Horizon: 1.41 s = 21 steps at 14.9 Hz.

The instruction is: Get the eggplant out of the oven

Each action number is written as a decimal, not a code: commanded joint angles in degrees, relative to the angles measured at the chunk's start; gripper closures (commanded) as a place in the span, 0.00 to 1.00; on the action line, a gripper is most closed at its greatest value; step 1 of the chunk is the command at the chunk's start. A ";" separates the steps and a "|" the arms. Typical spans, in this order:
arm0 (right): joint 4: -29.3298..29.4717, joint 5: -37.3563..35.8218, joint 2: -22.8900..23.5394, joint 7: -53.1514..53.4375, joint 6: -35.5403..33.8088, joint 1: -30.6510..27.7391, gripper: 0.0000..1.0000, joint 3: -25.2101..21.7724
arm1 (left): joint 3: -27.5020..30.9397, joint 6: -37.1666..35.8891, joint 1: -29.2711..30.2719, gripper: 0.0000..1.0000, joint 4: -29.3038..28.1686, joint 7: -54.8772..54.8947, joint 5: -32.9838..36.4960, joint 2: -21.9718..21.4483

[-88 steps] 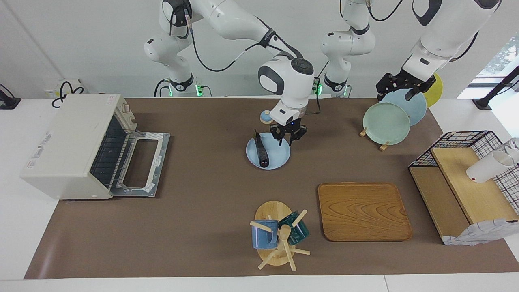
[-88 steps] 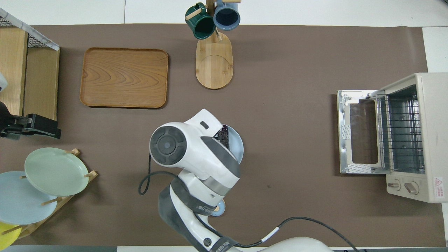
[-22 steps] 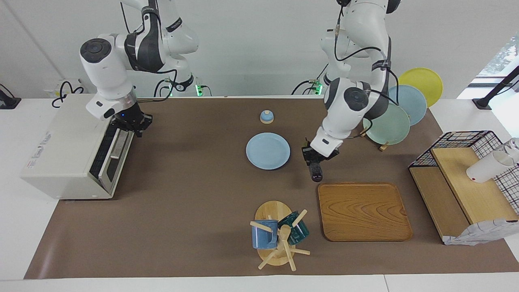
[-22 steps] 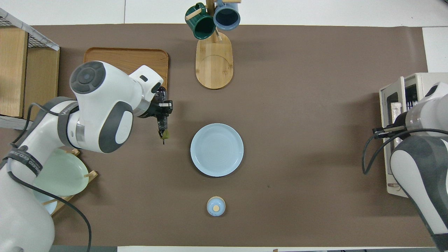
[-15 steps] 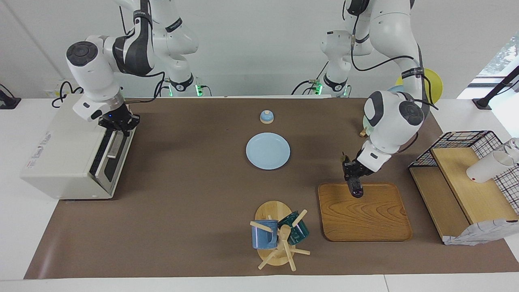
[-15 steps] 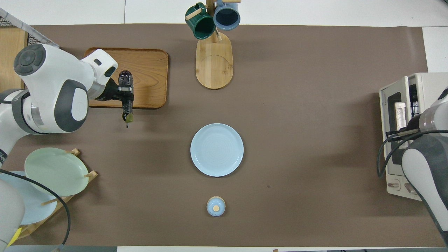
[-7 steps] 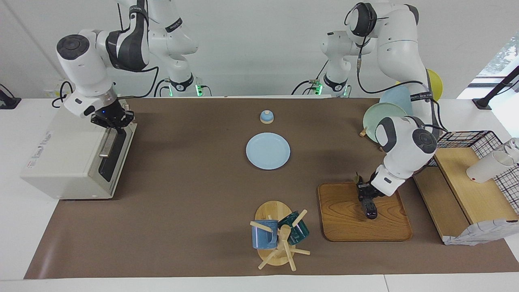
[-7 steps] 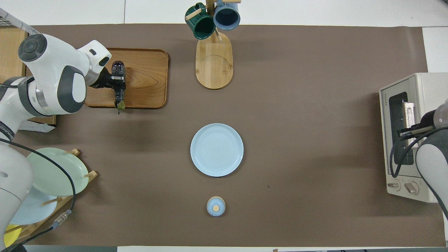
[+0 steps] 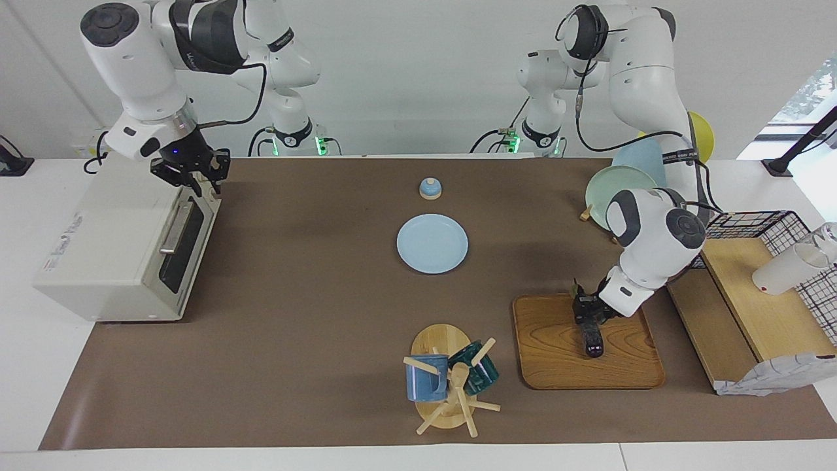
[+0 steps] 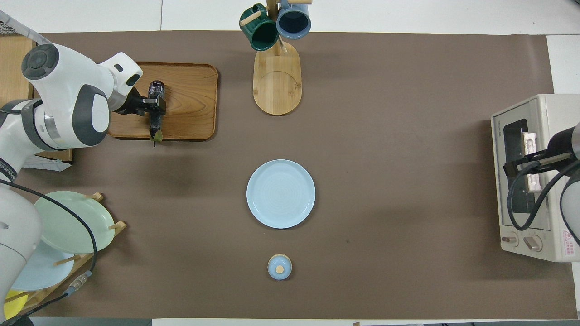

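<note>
The boxy off-white toaster oven [image 9: 124, 242] stood at the right arm's end of the table with its dark glass door shut. Above its top front edge hung the right gripper [image 9: 189, 171], fingers spread and holding nothing. Farther from the robots, toward the left arm's end, lay the rectangular wooden tray [image 9: 556, 366]. The slender dark purple eggplant [image 9: 592, 337] lay on it, or just above it, its green stem tip pointing toward the robots. The left gripper [image 9: 586, 313] was opening around the middle of the eggplant. By my reading, the removal itself was done; only the rest of the release and withdrawal remained.
</note>
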 commanded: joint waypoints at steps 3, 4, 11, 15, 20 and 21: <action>5.56 1.70 2.70 7.05 -4.94 -0.10 0.00 1.30 | -0.20 -5.97 1.03 0.00 2.94 1.82 0.95 -0.01; 6.53 1.61 3.84 7.14 -5.64 -0.19 0.00 1.38 | -0.11 -7.20 1.29 0.00 3.12 1.91 0.78 -0.54; 8.82 1.26 5.87 7.14 -7.66 0.51 0.00 0.87 | -0.02 -21.60 5.33 0.00 4.26 2.78 0.16 -10.29; 8.82 1.35 5.61 7.22 -7.58 0.60 0.00 0.42 | 0.07 -26.97 7.09 0.00 4.44 2.52 -1.15 -14.07; 9.09 0.82 6.57 8.88 -7.14 2.27 0.00 0.16 | -0.11 -35.14 6.92 0.00 4.62 1.73 -0.63 -23.11; 9.17 0.73 7.27 9.59 -7.14 2.27 0.00 0.50 | -0.11 -36.72 6.83 0.00 4.53 1.47 -0.02 -25.48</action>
